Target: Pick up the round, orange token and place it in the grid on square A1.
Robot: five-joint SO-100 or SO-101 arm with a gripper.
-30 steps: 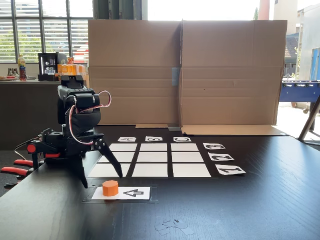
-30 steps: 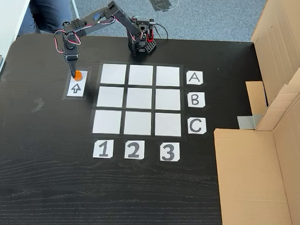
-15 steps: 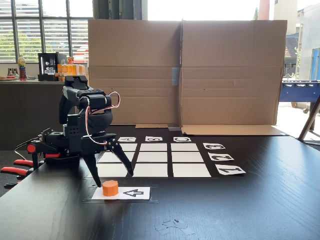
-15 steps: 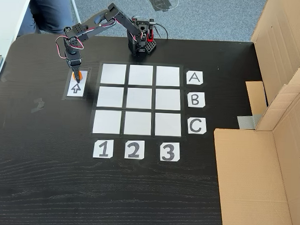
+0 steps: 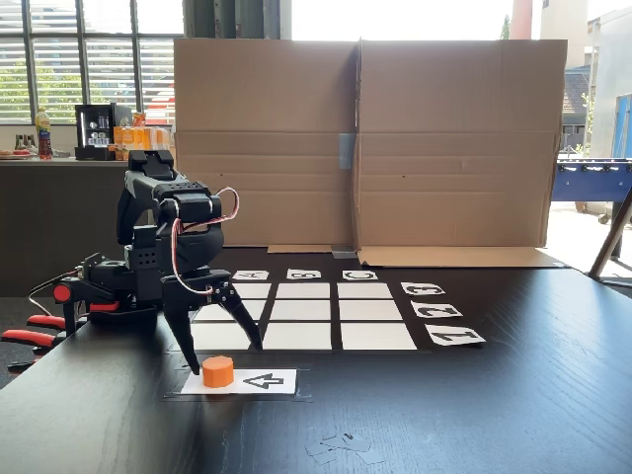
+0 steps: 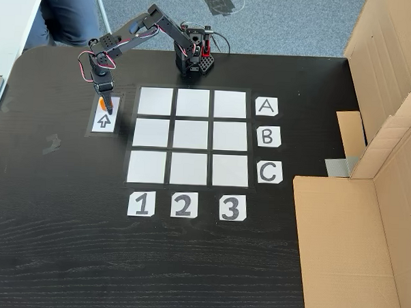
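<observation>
Token (image 5: 218, 371) sits low and left in the side fixed view, a small orange piece on the end of the white arrow card (image 5: 259, 380). The gripper (image 5: 225, 354) hangs just above it with its two black fingers spread wide apart, one on each side. It is not touching the token. The grid (image 5: 306, 311) lies behind, in the middle of the frame.

From the fixed view that looks down, the gripper (image 6: 109, 109) is at the upper left and covers most of the token (image 6: 104, 104), so only a bit of orange peeks out. Square A1 (image 6: 155, 101) is the top left white square, just beside the arrow card.

The token is small. If the fingers come down a bit off to one side, I think one could bump it and push it away, or the pinch could slip.
</observation>
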